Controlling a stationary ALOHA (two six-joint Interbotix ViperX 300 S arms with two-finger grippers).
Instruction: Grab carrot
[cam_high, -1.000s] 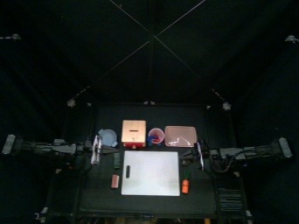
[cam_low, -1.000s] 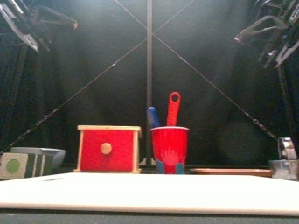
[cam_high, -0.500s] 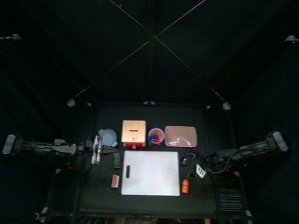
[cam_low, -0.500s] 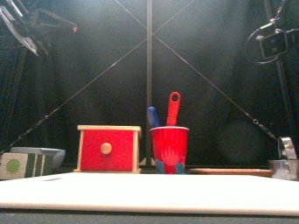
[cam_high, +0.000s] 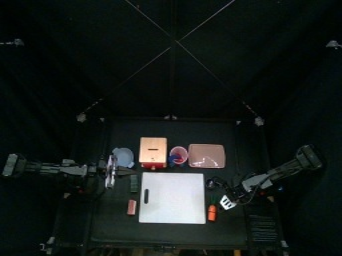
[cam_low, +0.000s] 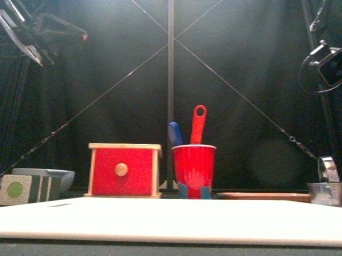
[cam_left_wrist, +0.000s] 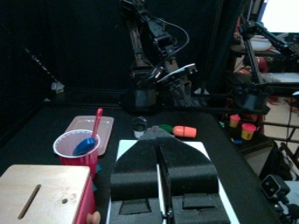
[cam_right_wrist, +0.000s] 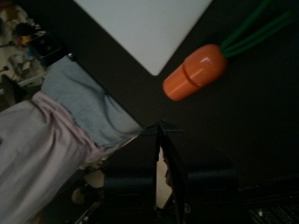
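The stubby orange carrot (cam_right_wrist: 194, 72) with green stalks lies near the table's front right corner, just off the white square board (cam_high: 174, 197). Right gripper (cam_high: 227, 203) hovers close, jaws only slightly parted, holding nothing. Left gripper (cam_left_wrist: 162, 154) looks pressed together.

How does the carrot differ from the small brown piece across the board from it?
Colour: the carrot is bright orange, the brown piece a darker reddish-brown. Place: in the top view the carrot lies right of the white board, the brown piece left of it. Top: the carrot has green stalks; none show on the brown piece. Both are small, oblong, and lie on the table.
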